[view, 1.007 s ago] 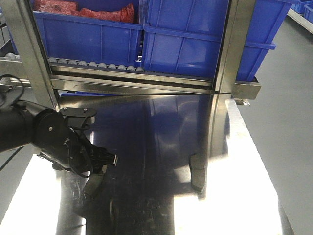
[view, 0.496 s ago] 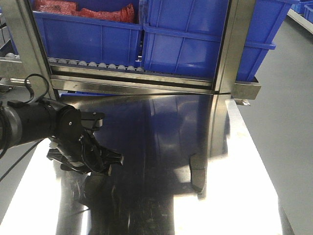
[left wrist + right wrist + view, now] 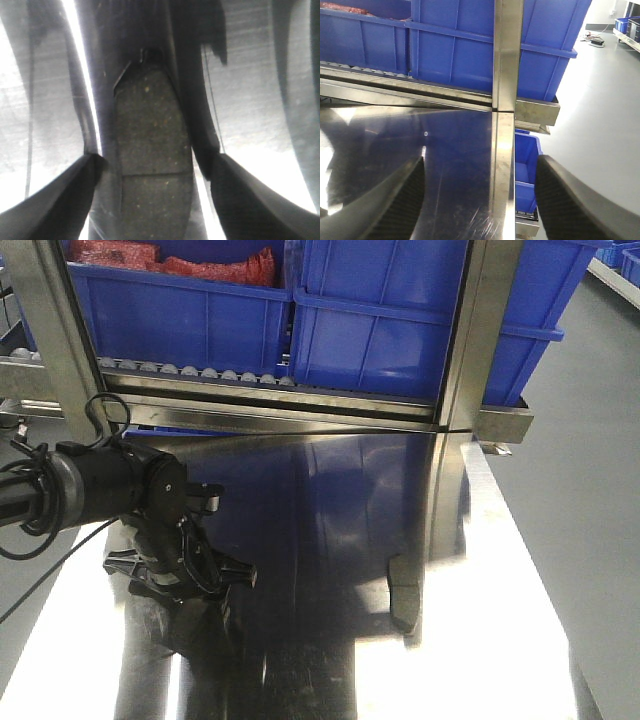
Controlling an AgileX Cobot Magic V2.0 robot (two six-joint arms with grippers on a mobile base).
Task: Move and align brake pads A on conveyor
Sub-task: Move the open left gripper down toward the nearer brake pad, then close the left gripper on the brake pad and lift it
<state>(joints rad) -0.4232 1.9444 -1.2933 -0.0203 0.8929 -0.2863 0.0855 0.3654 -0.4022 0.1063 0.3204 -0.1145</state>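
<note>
One brake pad A (image 3: 150, 125), dark grey with a thin groove across it, lies flat on the shiny steel table. My left gripper (image 3: 156, 160) is open and hangs right over this pad, with one finger on each side and not touching it. In the front view my left gripper (image 3: 185, 585) hides this pad. A second brake pad A (image 3: 403, 595) lies on the table to the right, apart from both arms. My right gripper (image 3: 480, 200) is open and empty above the table's right part. The conveyor is this steel table.
The steel table (image 3: 480, 640) is shiny, with strong glare. A roller rack (image 3: 260, 380) with blue bins (image 3: 400, 320) stands along its far edge. A steel post (image 3: 504, 75) rises at the back right. The table's right edge (image 3: 530, 570) drops to the grey floor.
My left arm has moved down towards the table, and its wrist has turned down over the left pad. That pad showed below the gripper before and is now covered in the front view.
</note>
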